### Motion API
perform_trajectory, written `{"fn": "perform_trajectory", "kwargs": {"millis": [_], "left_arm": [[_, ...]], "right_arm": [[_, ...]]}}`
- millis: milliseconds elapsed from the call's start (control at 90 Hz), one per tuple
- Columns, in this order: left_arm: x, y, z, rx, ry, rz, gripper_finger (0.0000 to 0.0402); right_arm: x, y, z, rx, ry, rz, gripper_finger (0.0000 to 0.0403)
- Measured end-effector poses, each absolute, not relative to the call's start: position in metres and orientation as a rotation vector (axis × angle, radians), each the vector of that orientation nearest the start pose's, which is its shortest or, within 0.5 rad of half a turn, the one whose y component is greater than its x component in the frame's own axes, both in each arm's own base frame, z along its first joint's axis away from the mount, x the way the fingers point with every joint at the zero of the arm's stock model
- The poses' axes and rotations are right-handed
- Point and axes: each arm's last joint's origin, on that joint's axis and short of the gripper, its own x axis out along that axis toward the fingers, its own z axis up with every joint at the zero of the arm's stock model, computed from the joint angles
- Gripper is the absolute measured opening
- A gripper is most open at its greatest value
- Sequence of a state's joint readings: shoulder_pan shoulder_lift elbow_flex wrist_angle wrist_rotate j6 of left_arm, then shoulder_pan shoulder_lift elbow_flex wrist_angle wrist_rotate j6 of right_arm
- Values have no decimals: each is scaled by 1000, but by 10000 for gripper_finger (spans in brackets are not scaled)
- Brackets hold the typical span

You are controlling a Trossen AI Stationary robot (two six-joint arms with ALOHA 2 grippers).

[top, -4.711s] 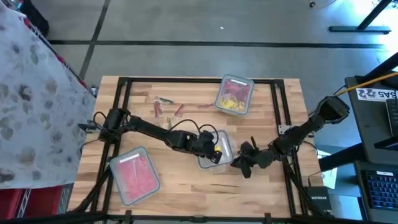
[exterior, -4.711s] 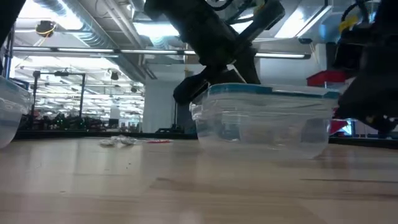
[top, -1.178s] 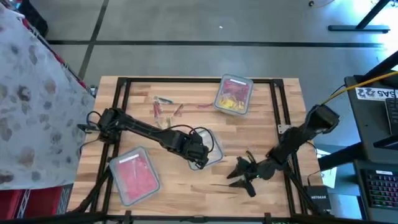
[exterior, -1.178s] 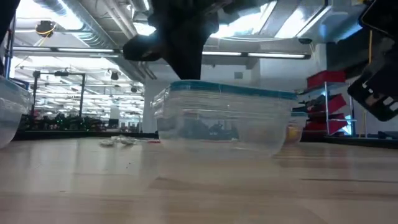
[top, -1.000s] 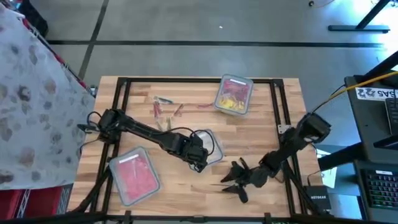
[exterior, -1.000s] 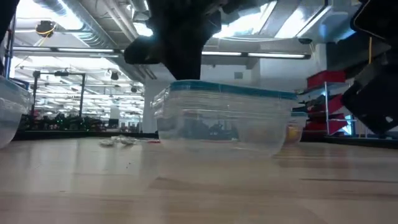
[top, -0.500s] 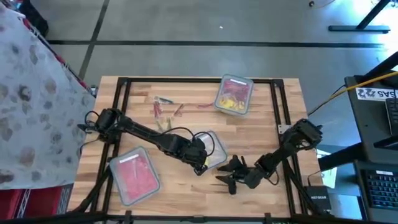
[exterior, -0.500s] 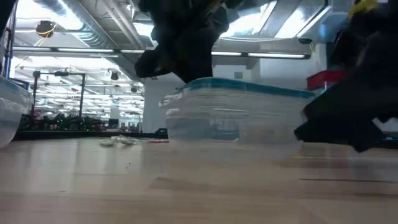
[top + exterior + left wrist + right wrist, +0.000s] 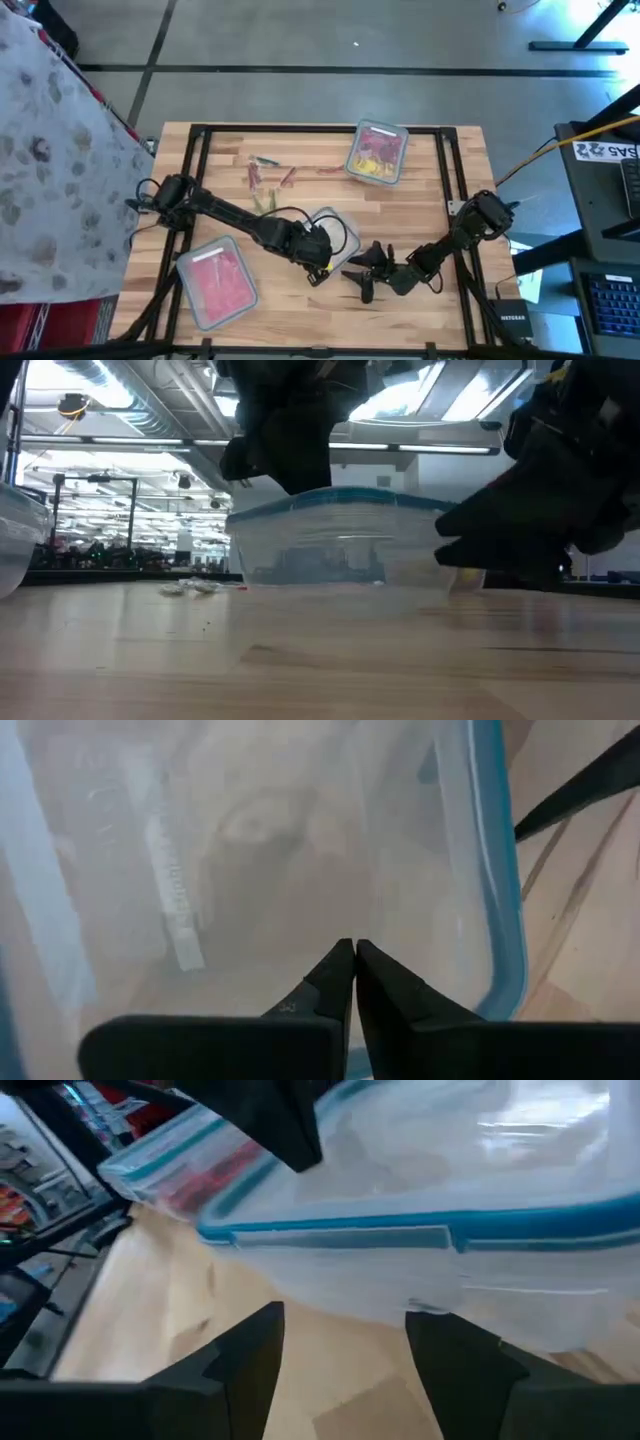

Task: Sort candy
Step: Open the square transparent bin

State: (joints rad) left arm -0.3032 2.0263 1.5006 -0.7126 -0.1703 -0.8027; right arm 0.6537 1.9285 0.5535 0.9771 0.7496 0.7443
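Since the earlier frame, the right gripper (image 9: 362, 279) had stayed close beside the clear rectangular plastic container with a teal rim (image 9: 335, 235) at mid-table, fingers apart. The left gripper (image 9: 318, 262), fingers together, pressed on that container. A second clear container (image 9: 376, 153) near the far edge held yellow and red candy. A third (image 9: 216, 282), near the left front corner, held pink pieces. Loose wrapped candy (image 9: 265, 177) lay toward the far left.

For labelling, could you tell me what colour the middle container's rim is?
Teal rim, clearest in the right wrist view.
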Motion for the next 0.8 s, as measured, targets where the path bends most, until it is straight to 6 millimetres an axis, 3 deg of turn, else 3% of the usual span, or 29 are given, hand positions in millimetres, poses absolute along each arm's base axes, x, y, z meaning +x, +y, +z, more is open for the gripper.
{"fn": "perform_trajectory", "kwargs": {"millis": [211, 289, 344, 467, 700, 800], "left_arm": [[390, -109, 172, -399, 1236, 405, 0], [383, -99, 146, -352, 1349, 484, 0], [388, -96, 146, -394, 1317, 474, 0], [381, -92, 138, -386, 1419, 477, 0], [378, -97, 153, -389, 1425, 478, 0], [379, -101, 175, -423, 1373, 476, 0]], "right_arm": [[263, 181, 102, 502, 240, -49, 181], [268, 186, 110, 499, 226, 22, 167], [270, 189, 111, 481, 238, 52, 159], [271, 189, 112, 488, 244, 40, 151], [266, 191, 113, 587, 284, 71, 149], [263, 195, 121, 653, 303, 127, 149]]}}
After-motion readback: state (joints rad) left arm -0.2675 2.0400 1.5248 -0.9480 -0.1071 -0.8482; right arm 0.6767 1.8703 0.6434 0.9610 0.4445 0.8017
